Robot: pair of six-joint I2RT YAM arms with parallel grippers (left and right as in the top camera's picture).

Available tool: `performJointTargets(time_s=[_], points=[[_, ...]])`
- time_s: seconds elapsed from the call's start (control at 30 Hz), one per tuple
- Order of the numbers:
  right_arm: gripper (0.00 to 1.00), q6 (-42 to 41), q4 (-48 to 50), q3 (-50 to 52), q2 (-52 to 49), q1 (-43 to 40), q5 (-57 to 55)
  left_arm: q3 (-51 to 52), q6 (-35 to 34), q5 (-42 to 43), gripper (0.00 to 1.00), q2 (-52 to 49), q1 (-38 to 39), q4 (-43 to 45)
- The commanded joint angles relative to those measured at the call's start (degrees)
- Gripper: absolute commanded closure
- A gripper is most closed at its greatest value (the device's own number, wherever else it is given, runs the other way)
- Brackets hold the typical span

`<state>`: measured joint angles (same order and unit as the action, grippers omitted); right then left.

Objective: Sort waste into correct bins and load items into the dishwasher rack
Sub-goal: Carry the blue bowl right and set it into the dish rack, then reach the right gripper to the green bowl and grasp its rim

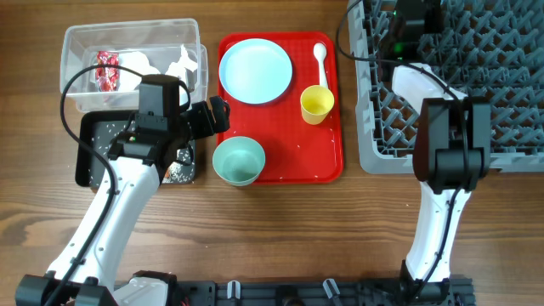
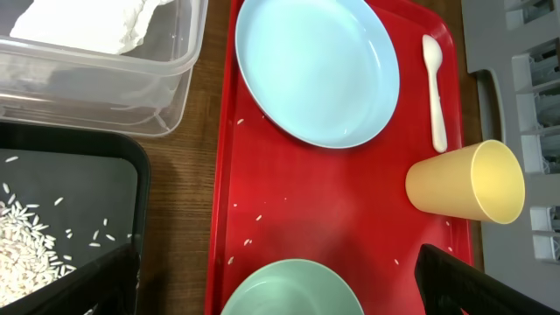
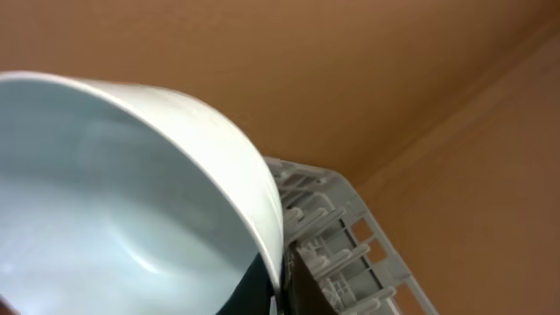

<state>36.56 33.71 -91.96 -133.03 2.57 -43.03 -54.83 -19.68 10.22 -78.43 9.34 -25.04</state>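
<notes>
My left gripper (image 1: pixel 217 115) (image 2: pixel 280 284) is open and hovers over the left part of the red tray (image 1: pixel 289 166), near the mint green bowl (image 1: pixel 238 161) (image 2: pixel 289 293). Also on that tray are the pale blue plate (image 1: pixel 255 70) (image 2: pixel 317 70), the white spoon (image 1: pixel 320 61) (image 2: pixel 435 87) and the yellow cup (image 1: pixel 316 104) (image 2: pixel 468 182). My right gripper (image 3: pixel 282 293) is shut on the rim of the pale blue bowl (image 3: pixel 114 192), held tilted over the grey dishwasher rack (image 1: pixel 493 93) (image 3: pixel 341 254). The overhead view does not show that bowl, which is past its top edge.
The clear tub (image 1: pixel 72 51) holds white napkins (image 1: pixel 157 64) (image 2: pixel 87 22) and a red-and-white wrapper (image 1: pixel 107 70). The black tray (image 1: pixel 89 157) below it holds rice grains (image 2: pixel 22 245). A few grains lie scattered on the red tray (image 2: pixel 324 201).
</notes>
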Motion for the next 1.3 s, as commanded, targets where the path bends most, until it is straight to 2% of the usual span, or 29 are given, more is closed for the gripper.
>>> performJointTargets(time_s=[0.0, 0.07, 0.1, 0.13, 0.23, 0.53, 0.6, 0.67, 0.7, 0.73, 0.8, 0.83, 0.93, 1.0, 1.03, 1.17, 1.27], points=[[0.66, 2.4, -2.3, -0.4, -1.5, 1.0, -0.7, -0.4, -0.5, 0.5, 0.00, 0.1, -0.2, 0.2], [0.36, 2.5, -3.5, -0.4, -1.4, 1.6, -0.8, -0.4, -0.5, 0.5, 0.00, 0.1, -0.2, 0.2], [0.27, 2.4, -4.2, -0.4, -1.4, 1.8, -1.0, -0.4, -0.5, 0.5, 0.00, 0.1, -0.2, 0.2], [0.20, 2.3, -4.3, -0.4, -1.4, 2.1, -1.4, -0.4, -0.5, 0.5, 0.00, 0.1, -0.2, 0.2], [0.14, 0.8, -4.5, -0.4, -1.0, 3.3, -1.6, -0.4, -0.5, 0.5, 0.00, 0.1, -0.2, 0.2], [0.13, -1.8, -5.1, -0.4, 7.7, 5.9, -3.3, -0.4, -0.5, 0.5, 0.00, 0.1, -0.2, 0.2], [0.13, -6.6, -8.0, -0.4, 12.0, 6.4, -3.3, -0.4, -0.5, 0.5, 0.00, 0.1, -0.2, 0.2], [0.13, -16.4, -17.8, -0.4, 17.7, 6.4, 0.0, -0.4, -0.5, 0.5, 0.00, 0.1, -0.2, 0.2], [0.13, -24.0, -27.0, -0.4, 22.2, 6.4, 5.1, -0.4, -0.5, 0.5, 0.00, 0.1, -0.2, 0.2], [0.13, -26.3, -30.2, -0.4, 23.8, 6.4, 7.7, -0.4, -0.5, 0.5, 0.00, 0.1, -0.2, 0.2], [0.11, -35.0, -45.1, -0.4, 30.5, 6.6, 21.6, -0.4, -0.5, 0.5, 0.00, 0.1, -0.2, 0.2], [0.00, -37.9, -50.8, -0.4, 33.1, 6.6, 28.2, -0.4, -0.5, 0.5, 0.00, 0.1, -0.2, 0.2], [0.00, -49.0, -62.1, -0.4, 37.2, 6.6, 48.6, -0.4, -0.5, 0.5, 0.00, 0.1, -0.2, 0.2], [0.00, -50.5, -67.5, -0.3, 36.6, 6.6, 61.5, -0.4, -0.5, 0.5, 0.00, 0.1, -0.2, 0.2], [0.02, -50.5, -70.3, -0.2, 35.8, 7.0, 64.5, -0.4, -0.5, 0.5, 0.00, 0.1, -0.2, 0.2], [0.09, -46.9, -81.9, -0.2, 33.9, 11.3, 69.1, -0.4, -0.5, 0.5, 0.00, 0.1, -0.2, 0.2], [0.10, -46.4, -87.2, -0.2, 33.9, 17.2, 68.5, -0.4, -0.5, 0.5, 0.00, 0.1, -0.2, 0.2]])
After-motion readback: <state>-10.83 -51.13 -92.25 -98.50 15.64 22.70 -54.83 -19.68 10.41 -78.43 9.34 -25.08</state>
